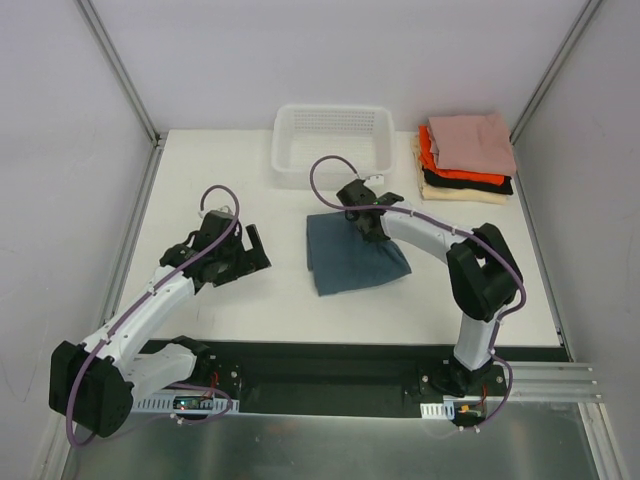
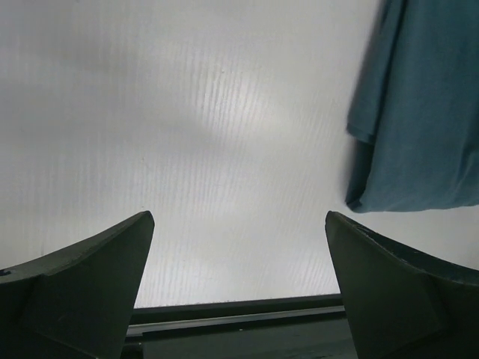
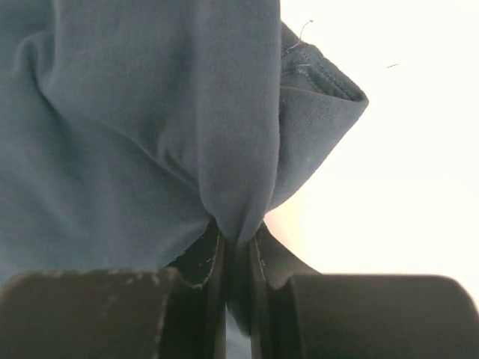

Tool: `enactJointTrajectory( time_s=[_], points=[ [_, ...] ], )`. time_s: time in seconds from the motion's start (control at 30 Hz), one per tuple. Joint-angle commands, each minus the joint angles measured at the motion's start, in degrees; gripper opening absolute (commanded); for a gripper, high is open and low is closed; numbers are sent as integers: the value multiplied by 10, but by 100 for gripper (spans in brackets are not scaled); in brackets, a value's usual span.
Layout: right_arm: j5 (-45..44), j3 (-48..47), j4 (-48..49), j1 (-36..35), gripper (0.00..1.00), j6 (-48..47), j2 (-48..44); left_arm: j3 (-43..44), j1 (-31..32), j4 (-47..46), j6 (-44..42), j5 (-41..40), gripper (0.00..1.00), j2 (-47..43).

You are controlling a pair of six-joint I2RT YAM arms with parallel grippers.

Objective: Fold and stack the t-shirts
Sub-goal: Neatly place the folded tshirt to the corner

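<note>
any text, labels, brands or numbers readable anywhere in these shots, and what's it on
No text can be read in any view.
blue-grey t-shirt: plain cloth, no print or tag showing.
folded t-shirts: no print showing.
basket: no marking visible.
circuit boards at the arm bases: any markings are too small to read.
</note>
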State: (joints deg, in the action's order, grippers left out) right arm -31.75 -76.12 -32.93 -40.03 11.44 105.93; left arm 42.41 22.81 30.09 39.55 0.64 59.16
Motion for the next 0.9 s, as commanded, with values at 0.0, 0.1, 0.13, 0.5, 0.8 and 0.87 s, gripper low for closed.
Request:
enactJointTrajectory(
  time_s=[0.0,0.1,0.13,0.5,0.8,0.87],
  points=[
    [-89,-32,-44,42,1,-73,-8,29,-3,20,-11,-59,99,-25],
    [-97,-44,-36,72,1,-105,-10,29,-3,27,-9,-88,99,-43],
    [-103,-49,-34,79,1,-127,-11,29,-3,30,-9,-98,99,-47],
    [-108,-155,55,168,1,-313,15,70,-7,90,-21,-179,99,-55],
    [-119,-296,119,203,1,-446,80,100,-7,111,-19,-206,99,-52],
    [-123,-339,121,205,1,-458,98,101,-7,116,-16,-215,99,-51]
  ],
)
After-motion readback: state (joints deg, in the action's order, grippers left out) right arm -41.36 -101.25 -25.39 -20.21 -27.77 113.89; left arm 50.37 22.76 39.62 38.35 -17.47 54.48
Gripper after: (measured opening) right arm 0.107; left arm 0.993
